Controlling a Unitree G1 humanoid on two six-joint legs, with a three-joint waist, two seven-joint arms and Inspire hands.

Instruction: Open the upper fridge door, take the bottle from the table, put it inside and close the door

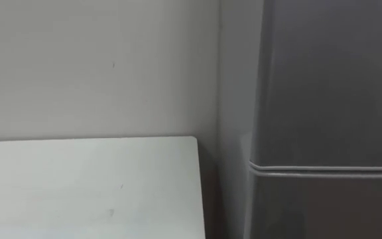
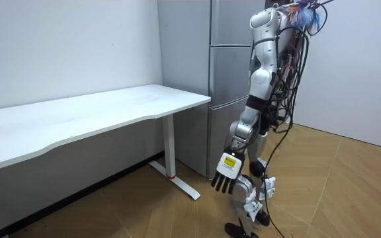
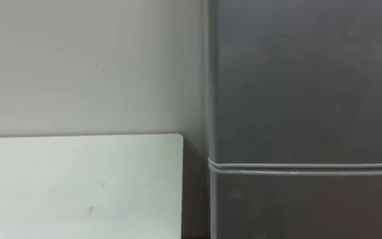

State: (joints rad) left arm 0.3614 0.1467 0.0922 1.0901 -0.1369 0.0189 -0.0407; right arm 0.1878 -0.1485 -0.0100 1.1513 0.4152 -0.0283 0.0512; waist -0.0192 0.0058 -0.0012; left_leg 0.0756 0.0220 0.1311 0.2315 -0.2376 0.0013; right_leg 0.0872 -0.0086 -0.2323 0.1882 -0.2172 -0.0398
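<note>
A tall grey fridge [image 1: 323, 86] stands right in front of me, on the right of both eye views. Its upper door [image 3: 304, 79] is closed. A horizontal seam [image 3: 304, 167] separates it from the door below. In the room view I stand upright close to the fridge [image 2: 229, 73], facing it. My left hand [image 2: 225, 175] hangs low beside my leg with its fingers straight and nothing in it.
A white table [image 1: 85, 186] stands to the left of the fridge against the pale wall [image 1: 98, 66], its right edge a narrow gap away from the fridge's side. The room view shows the table [image 2: 78, 116] on white legs and wooden floor [image 2: 323, 192] behind me.
</note>
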